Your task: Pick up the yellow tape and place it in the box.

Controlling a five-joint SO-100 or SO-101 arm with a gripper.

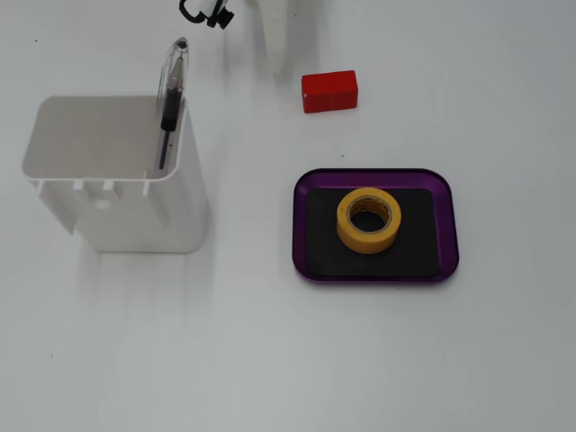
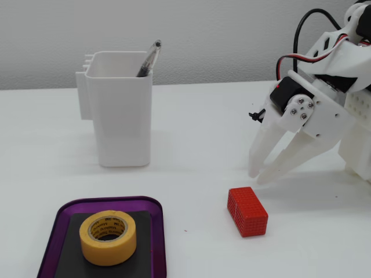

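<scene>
The yellow tape [image 1: 368, 219] lies flat, hole up, on the black inside of the purple box [image 1: 447, 193], about in its middle. It shows the same way in the other fixed view: the tape [image 2: 108, 236] in the box [image 2: 156, 231] at the bottom left. My white gripper [image 2: 258, 176] hangs at the right, tips down just above the table, beyond the red block and well away from the box. Its fingertips nearly meet and hold nothing. From above, only its fingers [image 1: 274, 65] show at the top edge.
A red rectangular block [image 1: 329, 91] lies between the gripper and the box; it also shows in the side-on fixed view [image 2: 248, 211]. A tall white container [image 1: 117, 175] with a pen [image 1: 171, 94] stands at the left.
</scene>
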